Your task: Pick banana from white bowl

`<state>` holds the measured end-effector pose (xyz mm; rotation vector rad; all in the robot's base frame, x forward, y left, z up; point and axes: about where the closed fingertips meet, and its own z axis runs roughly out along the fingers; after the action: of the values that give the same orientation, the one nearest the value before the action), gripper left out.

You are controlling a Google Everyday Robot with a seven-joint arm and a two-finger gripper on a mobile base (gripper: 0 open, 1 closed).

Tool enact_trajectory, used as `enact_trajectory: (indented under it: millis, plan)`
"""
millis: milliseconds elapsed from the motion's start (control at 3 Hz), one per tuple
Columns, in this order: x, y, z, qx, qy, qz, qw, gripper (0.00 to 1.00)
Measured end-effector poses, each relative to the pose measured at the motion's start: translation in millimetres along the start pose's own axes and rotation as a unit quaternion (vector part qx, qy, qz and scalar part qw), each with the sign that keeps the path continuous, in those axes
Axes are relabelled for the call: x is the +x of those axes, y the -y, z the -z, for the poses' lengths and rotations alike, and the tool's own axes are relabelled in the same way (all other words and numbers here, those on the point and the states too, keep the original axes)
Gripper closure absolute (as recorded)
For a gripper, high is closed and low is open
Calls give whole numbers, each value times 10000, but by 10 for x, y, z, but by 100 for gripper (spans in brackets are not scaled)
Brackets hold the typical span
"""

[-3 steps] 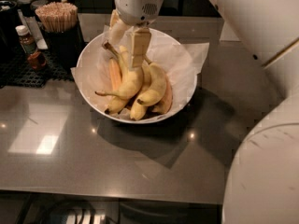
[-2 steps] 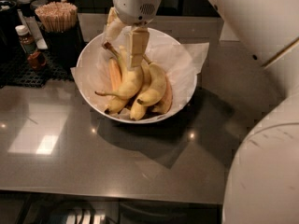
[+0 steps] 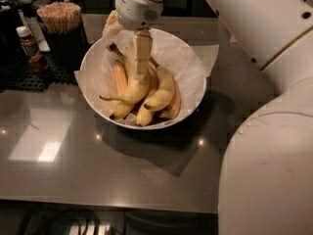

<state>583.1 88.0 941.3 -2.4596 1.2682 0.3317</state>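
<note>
The white bowl (image 3: 193, 89), wide and lined with crinkled white paper, sits on the grey counter and holds several yellow bananas (image 3: 161, 89). My gripper (image 3: 125, 53) hangs over the left half of the bowl, pointing down. It is open. One cream finger (image 3: 141, 53) rests against the top of the banana (image 3: 131, 89) on the left of the bunch. The other finger (image 3: 110, 27) is near the bowl's back left rim. That banana's dark stem runs up between them.
A dark cup of wooden sticks (image 3: 59, 18) and a small sauce bottle (image 3: 29, 45) stand on a black mat at the back left. My white arm (image 3: 264, 131) fills the right side. The grey counter (image 3: 73, 170) runs to a front edge below.
The gripper has come down slightly onto the bananas. The bowl and bananas have not moved.
</note>
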Motion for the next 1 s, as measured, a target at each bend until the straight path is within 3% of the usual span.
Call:
enact_trajectory:
  millis: [333, 667, 1000]
  plan:
    - [0, 1, 0, 2, 0, 0, 10000, 23]
    - [-34, -1, 16, -135, -222, -51, 9996, 40]
    - [-95, 148, -24, -186, -617, 12, 9979, 51]
